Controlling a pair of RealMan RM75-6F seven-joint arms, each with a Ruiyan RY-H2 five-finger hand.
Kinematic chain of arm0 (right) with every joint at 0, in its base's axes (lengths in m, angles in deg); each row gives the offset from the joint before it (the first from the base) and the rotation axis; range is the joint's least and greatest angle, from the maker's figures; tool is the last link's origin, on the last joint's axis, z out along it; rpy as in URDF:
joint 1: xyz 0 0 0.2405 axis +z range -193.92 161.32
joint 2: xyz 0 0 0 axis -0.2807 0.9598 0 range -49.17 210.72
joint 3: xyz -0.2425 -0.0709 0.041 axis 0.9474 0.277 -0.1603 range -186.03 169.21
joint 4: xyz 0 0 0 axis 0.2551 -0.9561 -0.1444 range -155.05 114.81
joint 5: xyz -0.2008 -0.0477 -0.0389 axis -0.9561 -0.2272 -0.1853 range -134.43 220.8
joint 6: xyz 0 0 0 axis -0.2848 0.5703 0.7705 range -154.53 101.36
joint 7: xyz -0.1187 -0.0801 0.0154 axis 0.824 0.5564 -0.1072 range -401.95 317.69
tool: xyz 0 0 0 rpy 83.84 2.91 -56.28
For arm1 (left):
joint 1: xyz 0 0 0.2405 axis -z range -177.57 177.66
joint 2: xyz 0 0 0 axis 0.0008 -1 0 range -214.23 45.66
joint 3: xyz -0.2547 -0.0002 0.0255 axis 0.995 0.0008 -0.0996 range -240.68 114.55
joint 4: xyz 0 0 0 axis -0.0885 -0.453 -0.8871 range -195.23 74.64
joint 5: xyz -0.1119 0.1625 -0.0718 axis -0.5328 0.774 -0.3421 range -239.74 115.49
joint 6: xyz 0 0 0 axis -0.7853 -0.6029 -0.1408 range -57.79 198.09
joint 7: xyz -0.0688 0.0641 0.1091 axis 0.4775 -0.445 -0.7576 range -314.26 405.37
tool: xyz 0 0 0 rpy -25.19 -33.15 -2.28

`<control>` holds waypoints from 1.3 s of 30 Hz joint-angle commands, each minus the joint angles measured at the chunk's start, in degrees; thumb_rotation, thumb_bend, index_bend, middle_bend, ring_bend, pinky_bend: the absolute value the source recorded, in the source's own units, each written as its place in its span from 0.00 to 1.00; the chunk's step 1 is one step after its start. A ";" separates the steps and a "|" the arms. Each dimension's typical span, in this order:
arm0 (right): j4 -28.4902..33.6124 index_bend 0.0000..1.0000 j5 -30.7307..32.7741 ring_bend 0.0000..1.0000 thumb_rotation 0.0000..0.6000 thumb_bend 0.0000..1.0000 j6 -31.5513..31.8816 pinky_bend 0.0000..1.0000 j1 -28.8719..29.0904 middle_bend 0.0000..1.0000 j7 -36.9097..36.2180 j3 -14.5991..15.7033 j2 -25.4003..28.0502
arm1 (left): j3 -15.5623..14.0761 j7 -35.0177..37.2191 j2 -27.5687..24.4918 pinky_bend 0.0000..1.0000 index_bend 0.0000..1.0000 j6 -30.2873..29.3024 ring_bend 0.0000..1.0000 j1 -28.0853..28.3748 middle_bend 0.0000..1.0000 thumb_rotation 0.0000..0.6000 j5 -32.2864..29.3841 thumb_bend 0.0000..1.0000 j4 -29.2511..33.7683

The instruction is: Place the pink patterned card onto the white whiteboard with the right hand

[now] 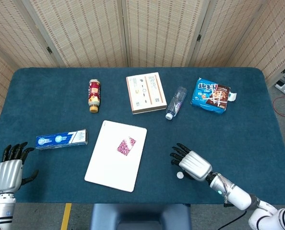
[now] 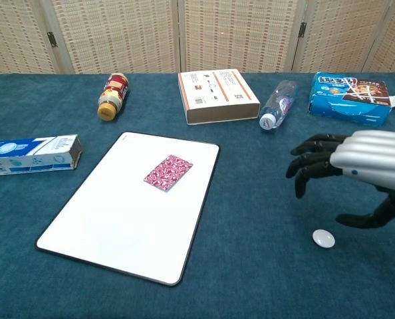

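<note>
Taking the white whiteboard point(image 2: 128, 219) as the landmark and reading from the left: the left hand point(image 1: 9, 172) hovers at the table's near edge, far to the board's left, fingers spread and holding nothing. A blue toothpaste box point(image 2: 28, 154) lies just off the board's left side, and a small red bottle point(image 2: 112, 96) lies on its side beyond the board's far-left corner. The pink patterned card point(image 2: 168, 172) lies flat on the board, in its upper middle, fully inside the rim. Behind the board sits a flat box point(image 2: 217, 95), with a clear water bottle point(image 2: 277, 105) and a blue snack packet point(image 2: 350, 97) further right. The right hand point(image 2: 340, 166) hovers to the board's right, well apart from it, fingers loosely curled but parted and holding nothing; a small white disc point(image 2: 323, 238) lies below it. The right hand looks to be reaching for the white disc, which it has yet to grasp.
</note>
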 commanded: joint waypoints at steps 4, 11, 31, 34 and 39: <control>-4.35 0.34 -1.95 0.06 1.00 0.37 1.00 0.00 -2.30 0.22 -1.97 1.34 -2.31 | -0.16 -0.40 -0.07 0.00 0.27 -0.07 0.12 -0.01 0.14 1.00 0.19 0.29 0.45; -6.81 0.34 -3.41 0.06 1.00 0.37 0.67 0.00 -2.75 0.22 -2.65 1.12 -4.49 | -0.19 -0.48 -0.21 0.00 0.27 -0.50 0.12 -0.22 0.14 1.00 0.30 0.29 0.77; -8.48 0.40 -2.96 0.06 1.00 0.37 -2.56 0.00 -2.46 0.23 -1.64 -0.51 -6.60 | -0.42 0.84 -0.14 0.00 0.27 -0.47 0.11 -0.67 0.14 1.00 0.09 0.29 -0.31; -8.50 0.41 -2.92 0.06 1.00 0.37 -2.71 0.00 -2.44 0.23 -1.52 -0.77 -6.71 | -0.47 0.98 -0.14 0.00 0.27 -0.44 0.12 -0.77 0.14 1.00 -0.02 0.29 -0.54; -8.54 0.44 -2.79 0.06 1.00 0.37 -3.14 0.00 -2.35 0.24 -1.23 -1.11 -6.99 | -0.51 1.17 -0.11 0.00 0.27 -0.40 0.11 -0.82 0.14 1.00 -0.01 0.29 -0.72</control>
